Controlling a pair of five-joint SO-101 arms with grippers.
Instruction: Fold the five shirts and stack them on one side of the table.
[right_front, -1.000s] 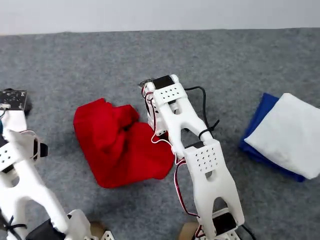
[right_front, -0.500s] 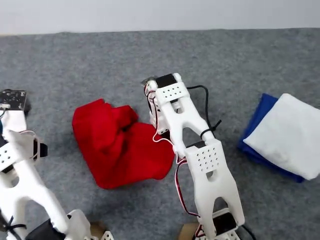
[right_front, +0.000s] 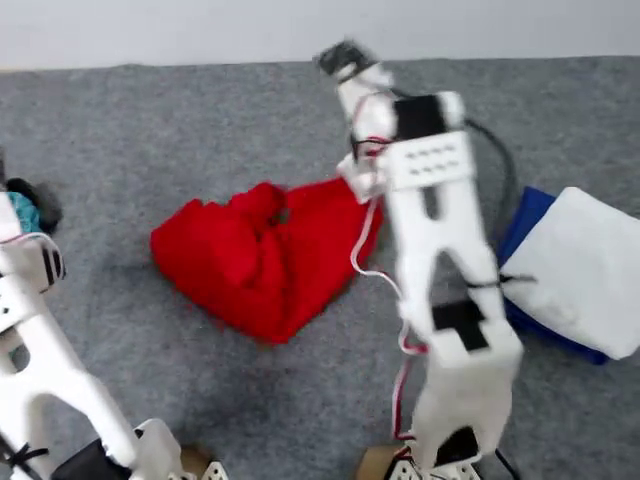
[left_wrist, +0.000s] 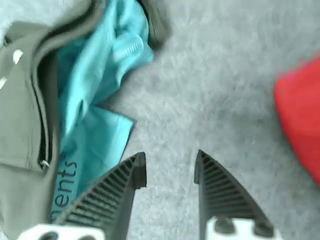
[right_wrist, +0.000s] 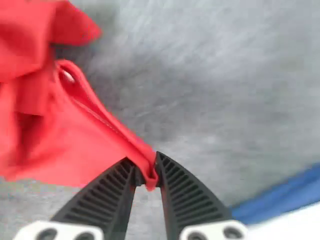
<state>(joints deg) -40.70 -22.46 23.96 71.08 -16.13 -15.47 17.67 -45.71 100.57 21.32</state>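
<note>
Red shirt pinched at one edge by the right arm; left arm free beside the unfolded pile.

From above, the crumpled red shirt (right_front: 265, 255) lies mid-table (right_front: 200, 120), one corner drawn up to the right arm (right_front: 430, 200). A folded white shirt (right_front: 585, 265) rests on a blue shirt (right_front: 525, 230) at the side beyond that arm. At the left wrist, the left gripper (left_wrist: 167, 167) hangs over bare table with its fingers apart and nothing between them, near a teal shirt (left_wrist: 95, 115) and a grey-green garment (left_wrist: 25, 125). At the right wrist, the right gripper (right_wrist: 146, 172) is clamped on a fold of the red shirt.
</note>
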